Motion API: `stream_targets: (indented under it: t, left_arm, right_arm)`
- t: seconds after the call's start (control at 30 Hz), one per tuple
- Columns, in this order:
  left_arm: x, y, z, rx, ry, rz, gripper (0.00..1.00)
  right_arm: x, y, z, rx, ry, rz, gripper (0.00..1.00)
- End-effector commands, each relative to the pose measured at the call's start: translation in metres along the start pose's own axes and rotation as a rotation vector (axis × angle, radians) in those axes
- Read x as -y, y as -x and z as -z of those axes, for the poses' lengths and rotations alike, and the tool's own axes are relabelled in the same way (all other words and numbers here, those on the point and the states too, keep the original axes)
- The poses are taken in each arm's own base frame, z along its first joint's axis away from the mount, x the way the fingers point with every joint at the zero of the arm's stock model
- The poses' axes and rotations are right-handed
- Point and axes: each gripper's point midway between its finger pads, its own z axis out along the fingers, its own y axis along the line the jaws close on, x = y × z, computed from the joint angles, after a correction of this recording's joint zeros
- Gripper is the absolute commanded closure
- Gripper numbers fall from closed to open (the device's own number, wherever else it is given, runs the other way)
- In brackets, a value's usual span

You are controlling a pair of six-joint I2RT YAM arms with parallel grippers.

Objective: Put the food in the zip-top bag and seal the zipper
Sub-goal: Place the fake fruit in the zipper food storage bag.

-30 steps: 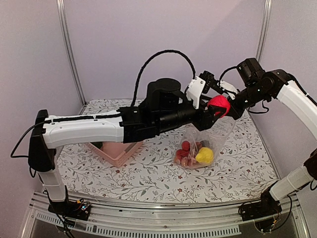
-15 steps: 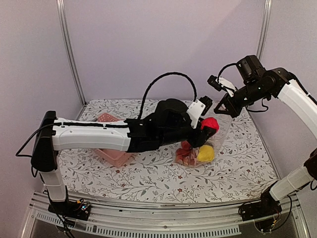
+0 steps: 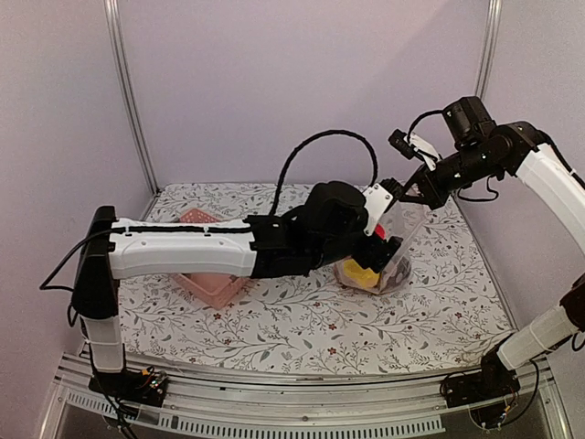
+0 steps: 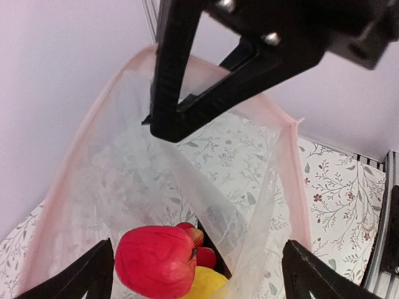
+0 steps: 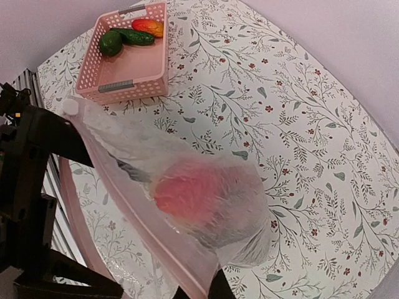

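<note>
The clear zip-top bag (image 3: 388, 261) hangs open from my right gripper (image 3: 413, 189), which is shut on its pinkish zipper (image 5: 118, 193) edge. My left gripper (image 3: 382, 245) is down inside the bag's mouth, with its jaws wide apart. In the left wrist view a red food piece (image 4: 156, 261) lies free between my fingers (image 4: 93, 274), on a yellow piece (image 4: 202, 283) and smaller red ones. The right gripper (image 4: 181, 106) shows above, clamped on the bag's rim. The right wrist view shows the red piece (image 5: 193, 190) through the bag (image 5: 249, 224).
The pink basket (image 5: 146, 78) stands on the left of the floral table. It holds a green cucumber (image 5: 134, 37), a round green piece (image 5: 110, 42) and a red-yellow piece (image 5: 148, 26). My left arm (image 3: 183, 247) stretches across above the basket (image 3: 219, 288).
My left gripper has gone down into the bag with the red piece and opened, and the piece now lies loose inside. My right gripper has stayed clamped on the bag's edge.
</note>
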Motion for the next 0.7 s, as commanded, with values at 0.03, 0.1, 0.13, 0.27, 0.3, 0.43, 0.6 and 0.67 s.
stream_targets:
  t: [0.03,0.1,0.13,0.27,0.3,0.43,0.6,0.67]
  left_arm:
    - [0.020,0.066,0.075,0.217,-0.148,-0.139,0.08]
    - [0.033,0.066,0.092,0.228,-0.258,-0.218,0.10]
    - [0.036,0.064,0.097,0.220,-0.287,-0.251,0.12]
    - [0.040,0.025,0.097,0.054,-0.339,-0.396,0.20]
    - [0.040,0.016,0.096,0.020,-0.342,-0.419,0.21]
    - [0.035,0.002,0.090,-0.010,-0.307,-0.388,0.20]
    - [0.017,0.042,0.085,0.176,-0.166,-0.126,0.11]
    - [0.016,0.063,0.090,0.275,-0.171,-0.022,0.10]
  right_arm:
    - [0.002,0.013,0.001,0.039,0.016,-0.014,1.00]
    - [-0.001,0.012,0.000,0.034,0.033,-0.012,1.00]
    - [-0.003,0.011,-0.001,0.034,0.044,-0.007,1.00]
    - [-0.011,0.010,-0.001,0.035,0.087,-0.002,1.00]
    - [-0.013,0.009,-0.001,0.035,0.097,0.000,1.00]
    - [-0.026,0.002,-0.005,0.031,0.151,0.003,1.00]
    - [-0.025,-0.001,-0.013,0.019,0.161,-0.012,1.00]
    - [-0.024,-0.001,-0.016,0.014,0.159,-0.018,1.00]
